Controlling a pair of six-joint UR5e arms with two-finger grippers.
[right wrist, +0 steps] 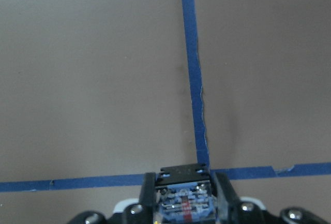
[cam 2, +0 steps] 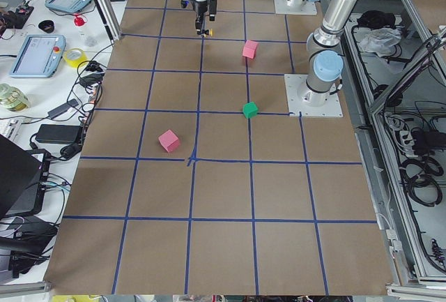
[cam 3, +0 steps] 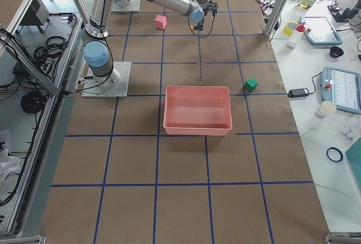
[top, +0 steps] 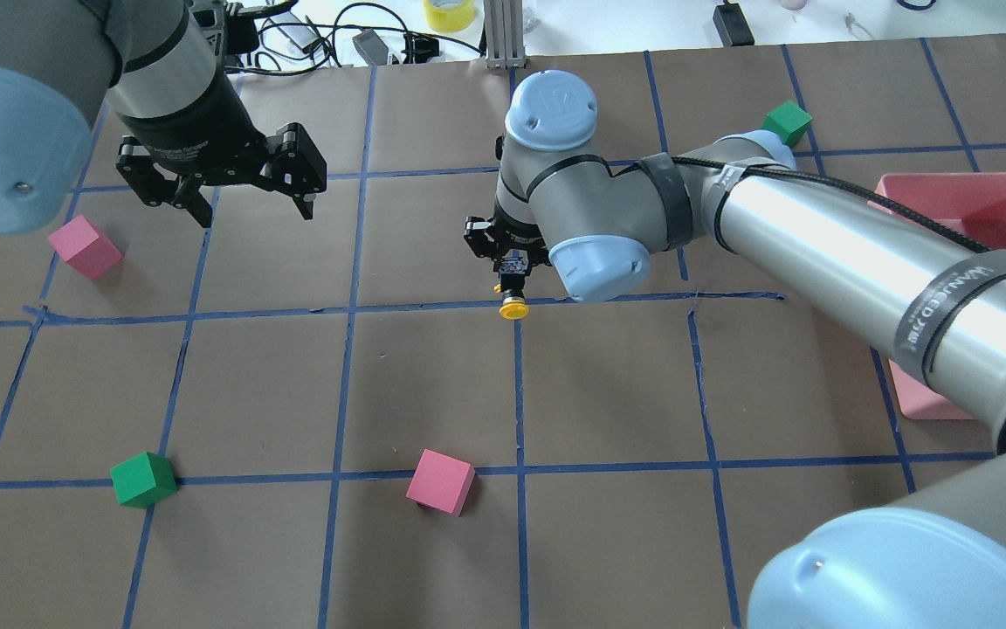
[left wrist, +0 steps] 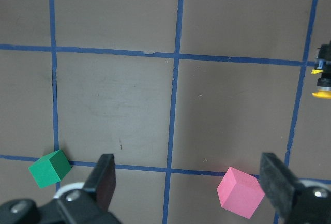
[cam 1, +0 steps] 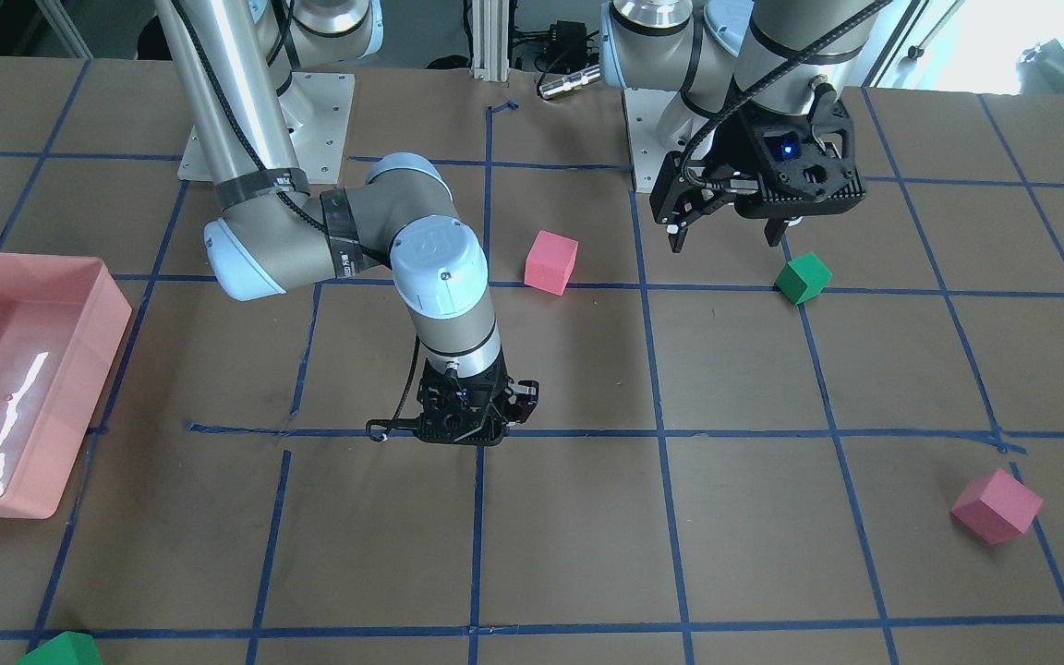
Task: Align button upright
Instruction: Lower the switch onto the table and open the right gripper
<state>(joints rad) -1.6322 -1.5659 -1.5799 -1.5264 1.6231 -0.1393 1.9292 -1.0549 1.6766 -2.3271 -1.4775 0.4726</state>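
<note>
The button [top: 513,298] has a yellow cap, a black body and a whitish base block. My right gripper [top: 510,262] is shut on its base block, with the cap pointing down, away from the fingers, over a blue tape crossing. The base block shows between the fingers in the right wrist view [right wrist: 184,203]. In the front-facing view the right gripper [cam 1: 467,434] hides the button. The button also shows at the right edge of the left wrist view [left wrist: 321,85]. My left gripper [top: 255,214] is open and empty, raised well off to the side.
A pink tray [top: 974,188] stands beside my right arm. Pink cubes [top: 84,247] [top: 440,481] and green cubes [top: 143,479] [top: 787,122] lie scattered on the brown table. Cables and gear line the table's far edge.
</note>
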